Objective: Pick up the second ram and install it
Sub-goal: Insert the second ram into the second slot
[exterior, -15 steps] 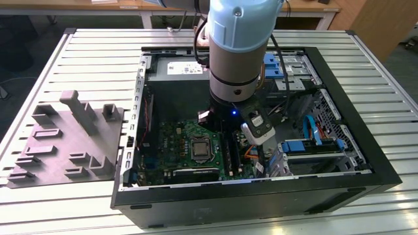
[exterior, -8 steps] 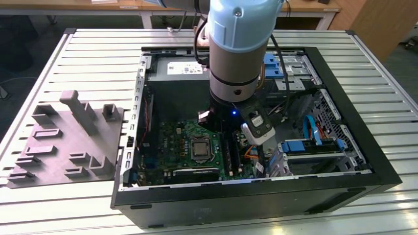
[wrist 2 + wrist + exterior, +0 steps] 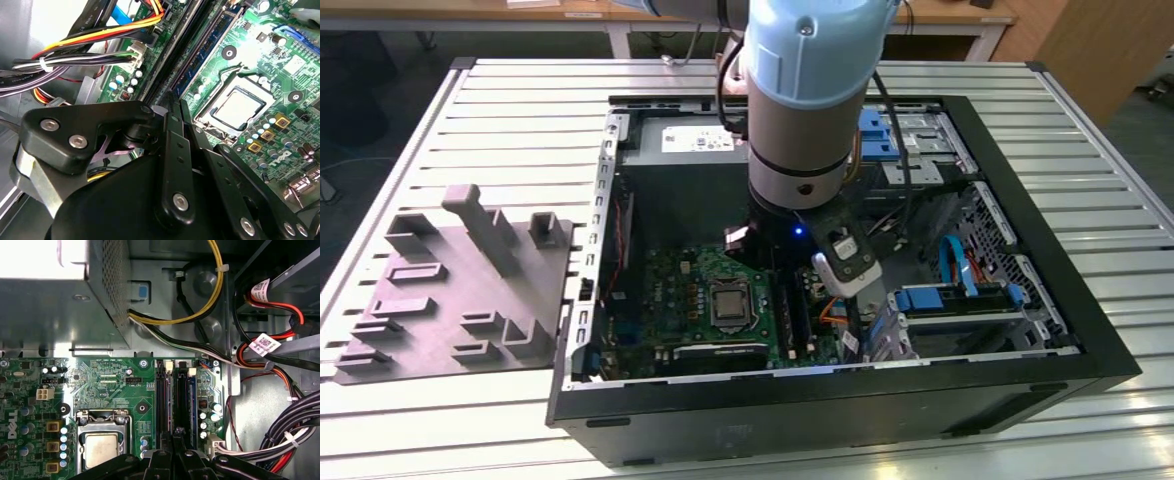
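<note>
The second ram [image 3: 206,49], a thin dark strip with bluish chips, stands on edge in the bank of long black memory slots [image 3: 161,400]. Its near end comes right up to the gripper [image 3: 173,98]. The black jaws are drawn in to a thin slit and appear to pinch that end, though the gripper's own linkage hides the contact.

In the second wrist view, the square processor socket [image 3: 237,107], with its bare metal lid and steel frame, lies just beside the slots on one side. On the other side is a row of small silver-topped capacitors [image 3: 207,415]. Beyond them, a thick bundle of yellow, orange, black and white cables [image 3: 75,42] crowds close to the slot bank and plugs into a white connector.

All of this sits on the green motherboard [image 3: 107,377], which lies flat on the floor of an open black computer case [image 3: 854,400]. The case also holds a grey perforated power-supply box [image 3: 50,305] at the far end of the board and drive bays with blue plastic brackets [image 3: 947,298] at the exterior view's right.

The arm [image 3: 807,100], pale blue and grey, reaches straight down into the case. The case rests on a slatted metal table [image 3: 427,440], and a matte grey moulded fixture [image 3: 454,290] with upright blocks lies beside it at the exterior view's left.
</note>
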Motion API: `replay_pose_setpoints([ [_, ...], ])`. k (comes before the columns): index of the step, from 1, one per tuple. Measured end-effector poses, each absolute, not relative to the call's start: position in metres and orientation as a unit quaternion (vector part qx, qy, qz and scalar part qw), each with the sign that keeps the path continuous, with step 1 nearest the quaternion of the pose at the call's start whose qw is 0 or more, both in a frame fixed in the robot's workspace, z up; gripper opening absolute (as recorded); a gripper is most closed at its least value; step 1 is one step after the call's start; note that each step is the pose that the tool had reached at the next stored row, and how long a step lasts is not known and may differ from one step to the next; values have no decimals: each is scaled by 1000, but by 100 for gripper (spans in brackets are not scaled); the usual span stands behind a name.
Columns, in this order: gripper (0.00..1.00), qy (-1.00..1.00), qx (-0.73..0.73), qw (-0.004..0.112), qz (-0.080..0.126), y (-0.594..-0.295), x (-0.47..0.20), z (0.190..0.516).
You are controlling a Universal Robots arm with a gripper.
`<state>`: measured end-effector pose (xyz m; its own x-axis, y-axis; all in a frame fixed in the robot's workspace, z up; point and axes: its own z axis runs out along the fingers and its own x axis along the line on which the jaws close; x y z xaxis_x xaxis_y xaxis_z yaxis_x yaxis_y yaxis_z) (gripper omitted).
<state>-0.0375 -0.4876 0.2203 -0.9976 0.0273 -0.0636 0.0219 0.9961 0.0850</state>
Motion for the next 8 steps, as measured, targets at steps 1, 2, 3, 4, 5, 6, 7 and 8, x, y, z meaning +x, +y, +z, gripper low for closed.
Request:
replay_pose_setpoints([
  [1, 13, 999, 12, 32, 42, -488, -37, 220],
  [2, 13, 999, 12, 32, 42, -488, -37, 220],
  [3, 13, 998, 12, 32, 42, -488, -37, 219],
  [4, 13, 998, 13, 32, 42, -488, -37, 219],
  [5, 13, 999, 12, 32, 42, -488, -37, 219],
  [6, 13, 999, 12, 32, 42, -488, -37, 219],
  [7, 13, 999, 12, 32, 42, -488, -37, 219],
  [8, 13, 999, 13, 32, 42, -488, -37, 219],
])
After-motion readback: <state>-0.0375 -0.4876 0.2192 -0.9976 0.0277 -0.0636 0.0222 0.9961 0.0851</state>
